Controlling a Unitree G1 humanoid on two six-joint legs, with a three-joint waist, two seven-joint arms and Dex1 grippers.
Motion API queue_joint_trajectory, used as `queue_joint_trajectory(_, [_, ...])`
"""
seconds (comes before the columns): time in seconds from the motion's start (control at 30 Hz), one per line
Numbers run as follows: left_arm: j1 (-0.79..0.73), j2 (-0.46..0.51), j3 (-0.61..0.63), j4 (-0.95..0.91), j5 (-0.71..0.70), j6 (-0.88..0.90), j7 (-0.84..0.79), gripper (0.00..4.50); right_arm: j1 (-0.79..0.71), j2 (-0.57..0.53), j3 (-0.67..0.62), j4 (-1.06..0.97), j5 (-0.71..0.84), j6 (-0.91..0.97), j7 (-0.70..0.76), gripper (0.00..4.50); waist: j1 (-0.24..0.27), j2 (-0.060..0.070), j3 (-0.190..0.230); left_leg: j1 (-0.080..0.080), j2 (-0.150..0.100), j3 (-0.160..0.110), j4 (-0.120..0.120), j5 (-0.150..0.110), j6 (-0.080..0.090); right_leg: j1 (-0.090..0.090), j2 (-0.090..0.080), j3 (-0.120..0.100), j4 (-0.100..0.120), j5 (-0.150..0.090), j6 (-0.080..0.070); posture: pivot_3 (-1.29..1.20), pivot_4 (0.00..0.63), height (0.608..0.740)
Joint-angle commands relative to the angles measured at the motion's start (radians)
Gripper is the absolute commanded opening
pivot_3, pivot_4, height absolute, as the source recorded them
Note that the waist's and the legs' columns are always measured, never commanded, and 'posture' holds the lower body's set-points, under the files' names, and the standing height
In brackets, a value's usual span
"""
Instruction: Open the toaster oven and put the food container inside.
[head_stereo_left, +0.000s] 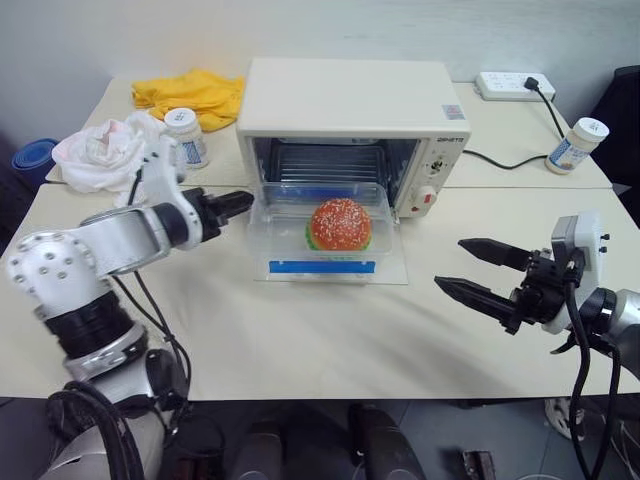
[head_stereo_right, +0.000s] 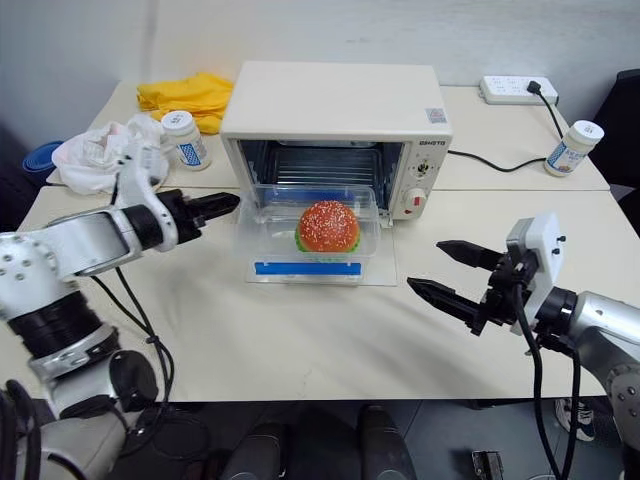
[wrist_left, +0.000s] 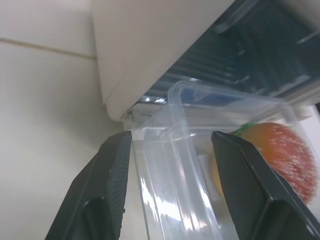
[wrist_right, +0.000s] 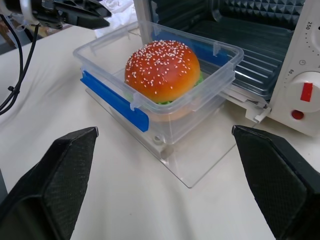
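Left pincer (head_stereo_left: 236, 203) hovers just off the container's (head_stereo_left: 325, 245) back left corner, fingers (wrist_left: 112, 165) parted with the clear rim between them but not clamped; judged, it has the box flanked so it can nudge or steady it toward the oven (head_stereo_left: 352, 112); right pincer (head_stereo_left: 478, 270) waits well apart to the right above the desk (head_stereo_left: 330, 340), its fingers spread wide and holding nothing, pointed at the box as though ready to push from that side. Door (wrist_right: 200, 167) lies flat on the desk as a clear ramp, with the container resting on it, back edge at the mouth of the oven and the wire rack (wrist_right: 250, 55) just behind; that leaves the box half delivered, by this reading, needing a slide inward and then the door lifted shut. Burger (head_stereo_left: 341, 224) sits upright in the box, blue clip (head_stereo_left: 322, 266) facing the robot; the smooth door may let the box skid sideways if pushed from one corner.
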Motion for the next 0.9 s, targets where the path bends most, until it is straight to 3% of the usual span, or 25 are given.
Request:
queue_joint_trajectory(0.03, [0.065,0.113,-0.001,-0.103,-0.118,-0.079,-0.324,1.80,-0.021,0.014,0.035,-0.035,0.040,0.006,-0.017,3.57,0.000,0.000,0.000,0.000,0.000,0.000,0.000,0.000,0.000,0.000,0.000,0.000,0.000,0.000,0.000,0.00,0.150,0.740])
queue_joint_trajectory(0.13, [0.201,0.256,-0.123,-0.197,-0.065,-0.179,-0.616,0.84,-0.045,0.026,0.096,-0.042,0.033,0.004,-0.028,2.55,-0.001,0.000,0.000,0.000,0.000,0.000,-0.001,0.000,0.000,0.000,0.000,0.000,-0.001,0.000,-0.001,0.00,0.150,0.740])
queue_joint_trajectory(0.2, [0.287,0.355,-0.251,-0.248,0.052,-0.312,-0.784,0.17,-0.075,0.044,0.149,-0.043,0.031,0.007,-0.039,1.82,-0.001,0.000,0.000,0.001,0.000,0.000,-0.001,0.000,0.000,0.000,0.000,0.000,-0.001,-0.001,-0.002,0.00,0.150,0.740])
queue_joint_trajectory(0.27, [0.332,0.425,-0.380,-0.258,0.181,-0.442,-0.889,0.00,-0.107,0.063,0.201,-0.041,0.024,0.007,-0.046,1.08,0.001,0.000,0.000,0.001,0.000,0.000,-0.001,-0.002,0.004,0.001,0.000,0.000,-0.001,-0.001,-0.002,0.00,0.150,0.740])
queue_joint_trajectory(0.37, [0.352,0.447,-0.512,-0.246,0.317,-0.589,-0.969,0.00,-0.151,0.097,0.270,-0.029,-0.002,0.003,-0.055,0.09,0.002,0.000,0.000,0.001,0.000,-0.001,-0.001,-0.002,0.006,0.002,0.000,0.000,-0.003,-0.002,-0.004,0.00,0.150,0.740])
queue_joint_trajectory(0.47, [0.332,0.423,-0.601,-0.227,0.413,-0.666,-0.973,0.00,-0.179,0.117,0.342,-0.014,-0.070,-0.013,-0.066,0.01,0.000,0.000,0.000,0.000,0.000,-0.001,-0.001,-0.003,0.008,0.002,0.000,0.000,-0.004,-0.001,-0.002,0.00,0.150,0.740])
queue_joint_trajectory(0.73, [0.268,0.309,-0.700,-0.134,0.564,-0.750,-0.925,0.00,-0.238,0.140,0.473,0.047,-0.221,-0.042,-0.061,0.01,-0.002,0.000,0.000,0.000,0.001,0.000,-0.001,-0.005,0.012,0.002,0.000,-0.001,-0.005,0.000,-0.001,0.00,0.150,0.740])
queue_joint_trajectory(0.9, [0.201,0.205,-0.738,-0.037,0.677,-0.809,-0.844,0.00,-0.353,0.236,0.521,0.186,-0.352,-0.082,-0.144,0.01,-0.005,0.000,0.000,0.001,0.001,-0.001,0.000,-0.004,0.013,0.002,0.001,-0.001,-0.003,0.000,-0.001,0.00,0.150,0.740])
